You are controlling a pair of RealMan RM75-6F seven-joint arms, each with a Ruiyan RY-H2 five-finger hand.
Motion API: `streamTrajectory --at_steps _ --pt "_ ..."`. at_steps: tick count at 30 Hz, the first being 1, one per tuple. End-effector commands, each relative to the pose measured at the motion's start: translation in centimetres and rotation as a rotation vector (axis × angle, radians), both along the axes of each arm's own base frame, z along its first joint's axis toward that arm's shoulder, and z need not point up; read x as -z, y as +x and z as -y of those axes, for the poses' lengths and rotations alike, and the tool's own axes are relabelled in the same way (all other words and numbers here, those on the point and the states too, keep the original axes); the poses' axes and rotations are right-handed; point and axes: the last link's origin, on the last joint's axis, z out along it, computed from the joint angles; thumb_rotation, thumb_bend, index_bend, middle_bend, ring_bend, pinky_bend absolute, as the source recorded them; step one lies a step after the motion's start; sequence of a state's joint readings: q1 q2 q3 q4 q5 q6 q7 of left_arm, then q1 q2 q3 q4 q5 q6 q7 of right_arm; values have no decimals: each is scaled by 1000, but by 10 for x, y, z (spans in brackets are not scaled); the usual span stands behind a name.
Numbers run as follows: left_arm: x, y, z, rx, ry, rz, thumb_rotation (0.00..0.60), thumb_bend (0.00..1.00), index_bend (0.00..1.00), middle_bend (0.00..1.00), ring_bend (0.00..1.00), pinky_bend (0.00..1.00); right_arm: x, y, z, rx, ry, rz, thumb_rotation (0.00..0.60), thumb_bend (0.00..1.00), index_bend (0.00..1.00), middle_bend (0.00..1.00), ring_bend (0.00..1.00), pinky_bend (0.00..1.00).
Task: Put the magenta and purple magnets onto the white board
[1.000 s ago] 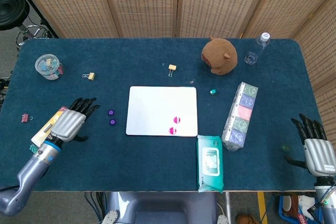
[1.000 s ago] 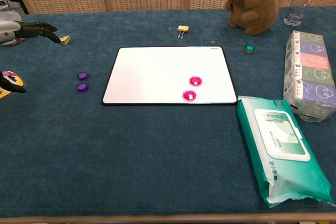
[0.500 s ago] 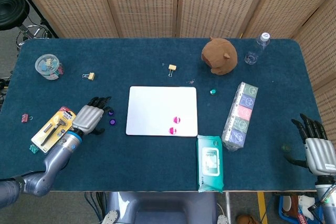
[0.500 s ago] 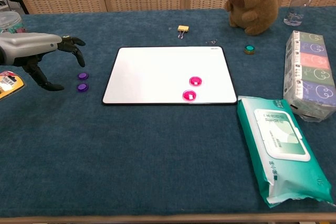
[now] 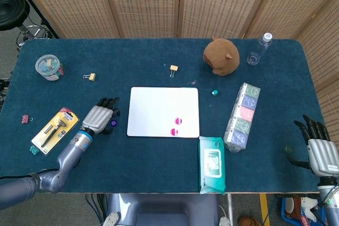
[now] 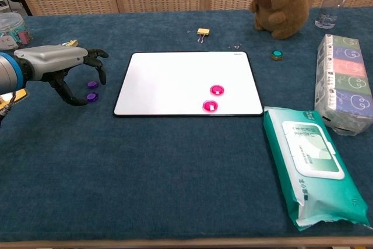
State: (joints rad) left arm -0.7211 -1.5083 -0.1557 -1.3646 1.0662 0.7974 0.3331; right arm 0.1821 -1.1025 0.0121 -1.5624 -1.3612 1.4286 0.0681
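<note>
Two magenta magnets (image 6: 213, 98) lie on the white board (image 6: 175, 80), toward its lower right part, one just above the other. Two purple magnets (image 6: 91, 90) sit on the blue table (image 6: 175, 167) just left of the board, not on it. The left hand (image 6: 70, 65) hovers over them with its fingers (image 6: 99, 65) apart and curled downward, holding nothing; in the head view it hides the upper one. The right hand (image 5: 318, 146) hovers at the table's far right edge, fingers spread, empty. A plush toy (image 6: 281, 1), a box of tissue packs (image 6: 344, 83) and a wet-wipe pack (image 6: 312, 170) lie to the right of the board.
</note>
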Motion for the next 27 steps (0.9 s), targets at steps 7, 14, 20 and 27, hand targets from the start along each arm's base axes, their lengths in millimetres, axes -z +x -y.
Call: streamTrajectory --at_steps 7,14,20,27 --pt "3 -1 -2 -9 20 -9 600 286 401 0 0 0 -1 -2 1 11 0 6 600 0 127 0 0 0" --pt "4 -6 -2 -19 22 -14 600 286 403 0 0 0 -2 -3 2 13 0 6 600 0 133 0 0 0" --pt "8 -8 -2 -21 15 -13 600 288 420 0 0 0 -3 -3 2 17 -2 11 600 0 136 0 0 0" --pt "12 -11 -2 -27 21 -16 600 290 496 0 0 0 -4 -3 2 17 -3 15 600 0 142 0 0 0"
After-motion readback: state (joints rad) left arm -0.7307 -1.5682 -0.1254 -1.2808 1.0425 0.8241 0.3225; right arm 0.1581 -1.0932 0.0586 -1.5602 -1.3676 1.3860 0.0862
